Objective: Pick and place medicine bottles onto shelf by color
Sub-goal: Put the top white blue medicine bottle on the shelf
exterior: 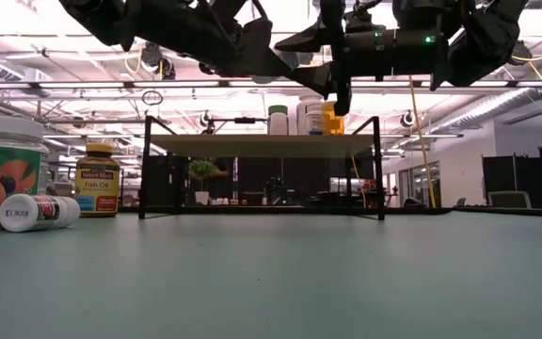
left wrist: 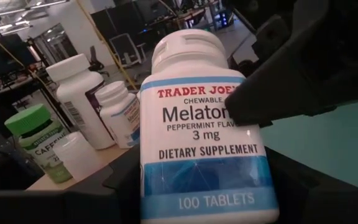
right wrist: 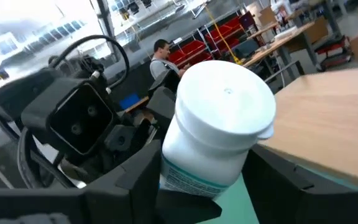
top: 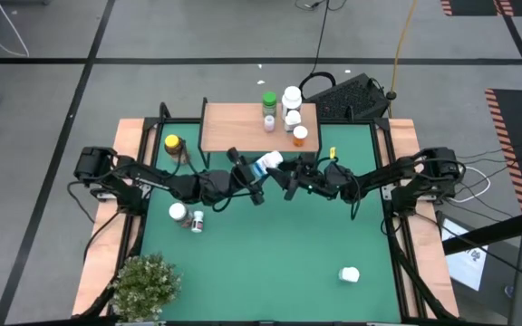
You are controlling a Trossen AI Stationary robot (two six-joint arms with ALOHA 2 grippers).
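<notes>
1. High view has both arms meeting mid-tabletop, just in front of the shelf (top: 243,127), with the blue-white bottle (top: 268,162) between them.
2. Left pincer (top: 254,172) is clamped on the bottle's body.
3. Right pincer (top: 285,172) straddles the cap end; can't tell if it's actually gripping.
4. Looks like a handover, so I'd get the right pincer firmly squeezed before the left lets go.
5. Then slot it beside the white bottles (top: 291,98), clear of the green one (top: 269,101).

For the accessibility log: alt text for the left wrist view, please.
A blue-and-white Trader Joe's melatonin bottle fills the frame, held in the left gripper, with the right gripper's dark finger against its label. Behind stand a green-capped caffeine bottle and three white bottles on the wooden shelf.
</notes>
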